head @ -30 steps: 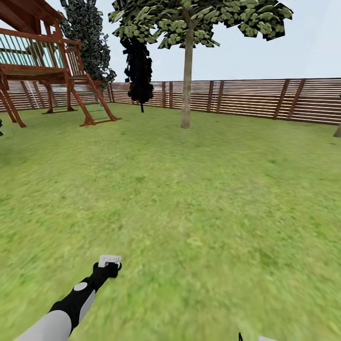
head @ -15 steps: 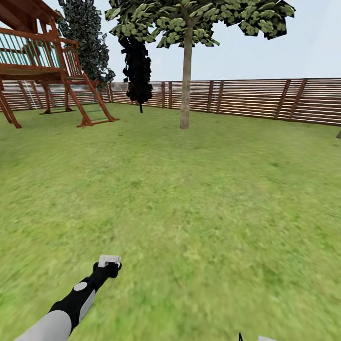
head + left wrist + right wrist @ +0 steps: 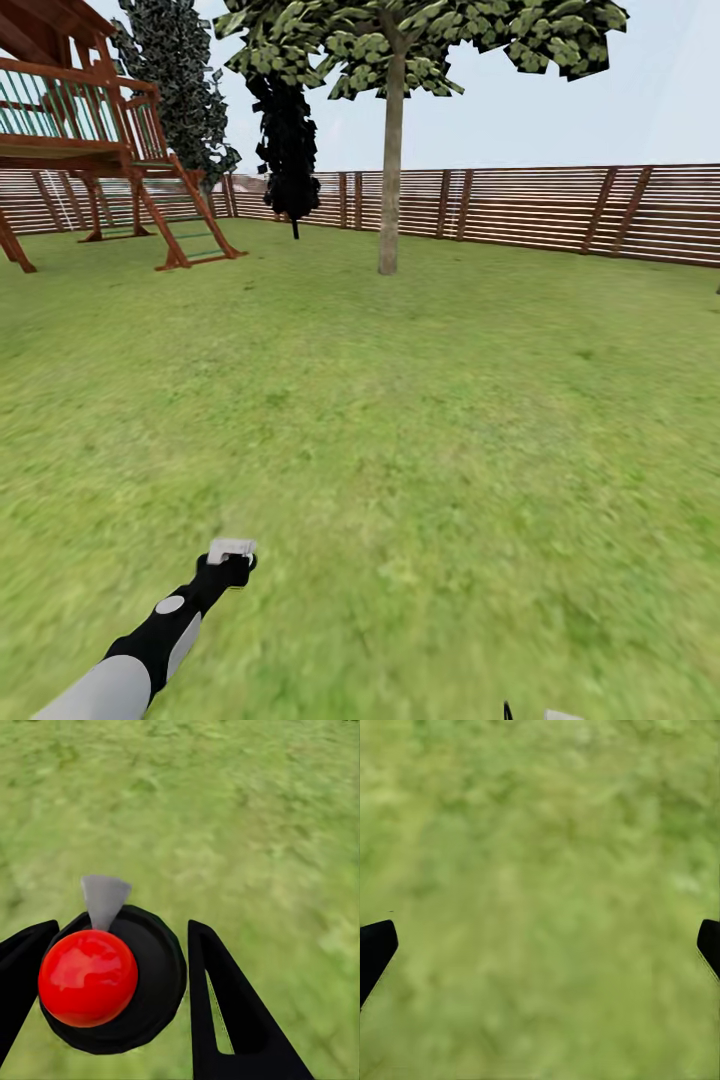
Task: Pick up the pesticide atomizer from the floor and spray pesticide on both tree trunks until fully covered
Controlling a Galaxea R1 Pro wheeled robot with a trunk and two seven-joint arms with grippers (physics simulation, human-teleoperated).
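Head view: the left gripper (image 3: 230,562) reaches out low over the grass (image 3: 420,420), clamped on the sprayer (image 3: 231,551). Left wrist view looks down the sprayer's (image 3: 112,979) long axis: red cap, grey nozzle pointing forward, away from the gripper. A tree (image 3: 390,160) stands far ahead by the fence (image 3: 540,210). The right gripper (image 3: 540,945) hangs with its fingers wide apart over grass.

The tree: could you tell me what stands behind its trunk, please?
Behind the tree runs the slatted fence, with sky above. The trunk covers a narrow strip of fence.
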